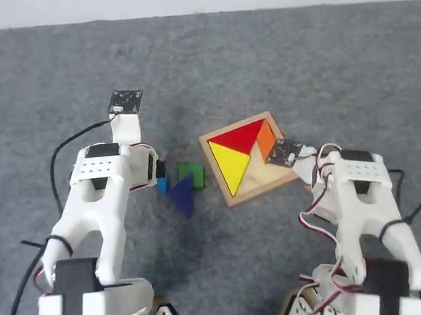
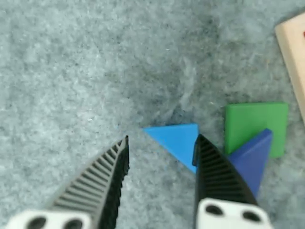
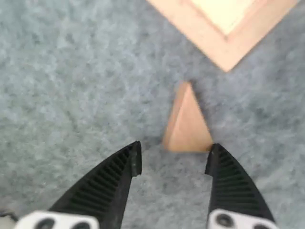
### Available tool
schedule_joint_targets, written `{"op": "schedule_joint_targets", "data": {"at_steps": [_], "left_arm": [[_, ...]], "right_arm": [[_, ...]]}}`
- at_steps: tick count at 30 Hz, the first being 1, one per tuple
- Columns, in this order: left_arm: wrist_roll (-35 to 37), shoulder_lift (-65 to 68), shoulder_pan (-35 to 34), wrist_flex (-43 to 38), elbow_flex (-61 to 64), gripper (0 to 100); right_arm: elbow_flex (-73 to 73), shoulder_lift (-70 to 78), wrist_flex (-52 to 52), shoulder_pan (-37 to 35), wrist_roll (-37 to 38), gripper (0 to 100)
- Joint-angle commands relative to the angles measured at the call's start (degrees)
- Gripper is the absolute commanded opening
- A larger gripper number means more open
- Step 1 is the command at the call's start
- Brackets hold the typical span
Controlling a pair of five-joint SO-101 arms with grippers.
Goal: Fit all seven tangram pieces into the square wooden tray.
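Note:
The square wooden tray (image 1: 264, 188) holds a red triangle (image 1: 239, 135), a yellow triangle (image 1: 229, 167) and an orange piece (image 1: 266, 140). Left of it on the carpet lie a green square (image 2: 255, 124), a dark blue triangle (image 2: 250, 160) leaning over the square's edge, and a light blue triangle (image 2: 177, 142). My left gripper (image 2: 162, 140) is open just above the carpet, one finger touching or overlapping the light blue triangle's edge. My right gripper (image 3: 175, 145) is open beside the tray's corner (image 3: 224, 47). A small tan triangle (image 3: 187, 124) lies just ahead of its fingertips.
Grey carpet covers the whole table. The left arm's body (image 1: 98, 210) and the right arm's body (image 1: 364, 204) stand at the near side, with cables trailing beside them. The far half of the carpet is open.

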Motion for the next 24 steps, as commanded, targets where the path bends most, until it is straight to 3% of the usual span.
{"op": "schedule_joint_targets", "data": {"at_steps": [1,5,8,12,24], "left_arm": [[-0.35,-0.35,0.0,0.79,-2.59,21],[-0.35,-0.35,0.0,0.62,-2.51,21],[-0.35,-0.35,0.09,0.53,-2.51,21],[-0.35,-0.26,0.09,0.53,-2.51,21],[-0.35,0.09,0.09,0.53,-2.51,21]], "right_arm": [[-2.02,5.41,-3.74,0.22,0.88,22.9],[-2.64,6.73,-3.74,1.01,0.79,21.6],[-3.25,6.64,-3.56,1.01,0.62,12.6],[-7.03,6.64,-1.27,0.84,-4.92,4.2],[-10.9,6.64,2.77,-4.0,-14.86,0.9]]}}
